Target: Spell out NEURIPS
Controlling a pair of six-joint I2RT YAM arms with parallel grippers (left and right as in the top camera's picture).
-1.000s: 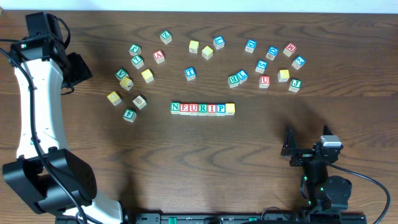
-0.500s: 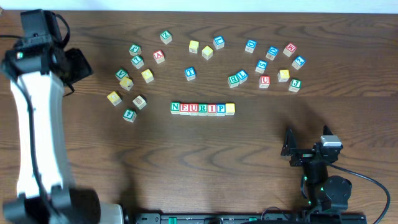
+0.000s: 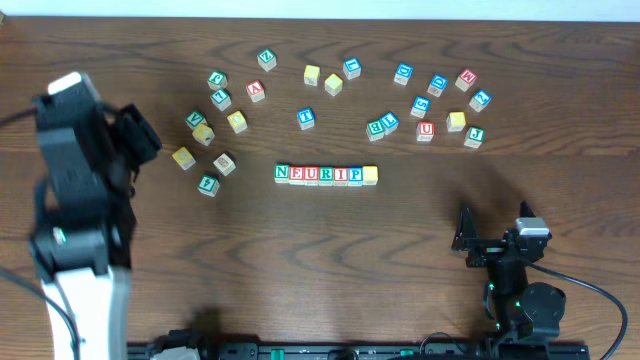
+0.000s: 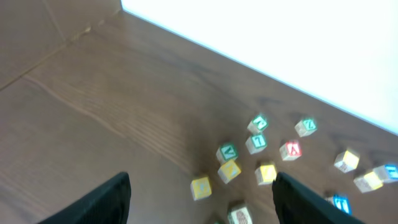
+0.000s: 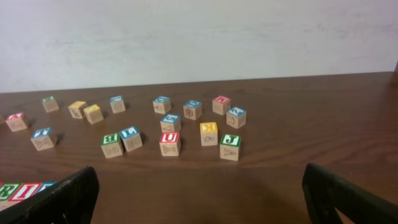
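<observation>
Seven small wooden cubes stand edge to edge in one straight row [image 3: 326, 174] on the dark, wood-grained tabletop [image 3: 420, 300]. Their square top faces read N, E, U, R, I, P inside green, red and blue frames. A yellow-faced cube [image 3: 370, 175] closes the right end, and the cube edges show pale bare wood.

The left pincer [image 4: 202, 183] is spread. Its two dark, blunt fingers [image 4: 115, 199] sit at the lower corners of its own camera view with nothing between them. The row lies off to this pincer's right, well apart and outside that camera's view. Ahead of it is a loose cluster of cubes, all blurred, among them a green-framed cube [image 4: 227, 152] just beside a yellow cube [image 4: 230, 169], and a red-framed cube [image 4: 290, 150] farther right.

The right pincer [image 5: 200, 186] is spread wide too, with matte black fingers [image 5: 68, 199] at either lower corner and nothing held. The row is ahead of it and to its left; only part shows, at the lower left edge of the wrist view. Farther ahead lie scattered cubes: a green-framed J cube [image 5: 231, 146], a red-framed U cube [image 5: 169, 143] near it on the left, and a green-framed B cube [image 5: 112, 145] beside a blue-framed H cube [image 5: 131, 139]. Behind them is a pale, faintly mottled wall [image 5: 199, 37].
</observation>
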